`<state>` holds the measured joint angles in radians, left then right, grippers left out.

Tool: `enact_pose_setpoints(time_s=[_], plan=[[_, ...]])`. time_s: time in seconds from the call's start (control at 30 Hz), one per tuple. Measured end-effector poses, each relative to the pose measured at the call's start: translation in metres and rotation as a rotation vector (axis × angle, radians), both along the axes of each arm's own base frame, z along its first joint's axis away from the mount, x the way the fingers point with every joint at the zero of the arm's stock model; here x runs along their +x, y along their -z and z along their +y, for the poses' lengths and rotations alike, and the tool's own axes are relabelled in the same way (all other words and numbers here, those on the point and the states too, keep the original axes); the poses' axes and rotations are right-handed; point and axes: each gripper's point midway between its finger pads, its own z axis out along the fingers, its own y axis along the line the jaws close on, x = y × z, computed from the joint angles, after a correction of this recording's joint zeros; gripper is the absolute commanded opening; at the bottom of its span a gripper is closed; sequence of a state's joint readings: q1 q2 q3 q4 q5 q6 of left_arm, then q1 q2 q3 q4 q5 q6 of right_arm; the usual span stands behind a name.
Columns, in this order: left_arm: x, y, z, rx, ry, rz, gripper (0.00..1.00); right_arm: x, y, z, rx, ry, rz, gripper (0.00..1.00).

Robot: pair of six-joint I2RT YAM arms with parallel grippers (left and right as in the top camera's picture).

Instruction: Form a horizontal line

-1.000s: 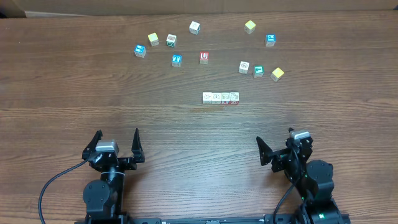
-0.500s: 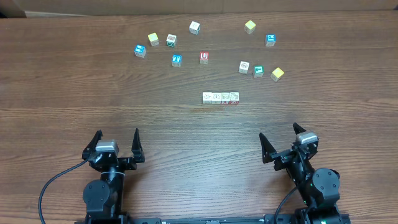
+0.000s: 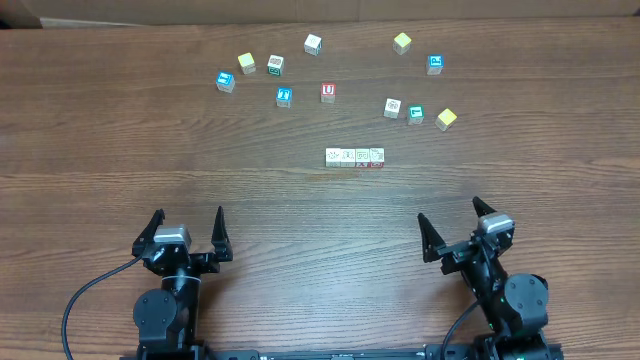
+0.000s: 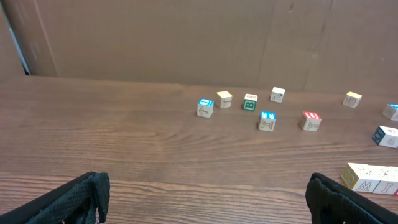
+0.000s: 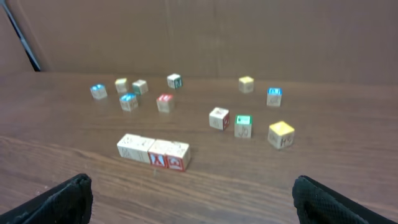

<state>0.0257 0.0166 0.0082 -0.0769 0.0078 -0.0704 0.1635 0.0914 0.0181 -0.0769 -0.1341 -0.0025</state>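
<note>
A straight row of small whitish cubes, the horizontal line (image 3: 355,157), lies touching at the table's middle; it also shows in the right wrist view (image 5: 153,152) and at the right edge of the left wrist view (image 4: 373,178). My left gripper (image 3: 187,235) is open and empty near the front left, its fingers far apart in the left wrist view (image 4: 205,198). My right gripper (image 3: 457,227) is open and empty near the front right, well short of the row, also shown in the right wrist view (image 5: 193,198).
Loose cubes lie scattered behind the row: a red "U" cube (image 3: 328,92), blue-marked cubes (image 3: 225,81) (image 3: 284,97) (image 3: 435,64), yellow cubes (image 3: 247,62) (image 3: 402,42) (image 3: 446,119), and whitish ones (image 3: 313,44) (image 3: 393,107). A cardboard wall (image 4: 199,37) stands behind the table.
My right arm has risen a little and turned slightly, and is still moving. The left arm and all cubes are unmoved.
</note>
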Motion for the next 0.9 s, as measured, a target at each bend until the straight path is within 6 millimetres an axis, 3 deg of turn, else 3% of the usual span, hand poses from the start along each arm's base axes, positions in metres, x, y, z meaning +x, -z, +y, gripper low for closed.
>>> enact_pose_setpoints(time_s=[0.17,0.9], plan=[[0.000,0.000,0.000,0.000,0.000,0.000,1.00,-0.004,-0.019,-0.001,0.013,0.000,-0.082,1.00],[0.000,0.000,0.000,0.000,0.000,0.000,1.00,-0.004,-0.019,-0.001,0.013,0.001,-0.082,1.00]])
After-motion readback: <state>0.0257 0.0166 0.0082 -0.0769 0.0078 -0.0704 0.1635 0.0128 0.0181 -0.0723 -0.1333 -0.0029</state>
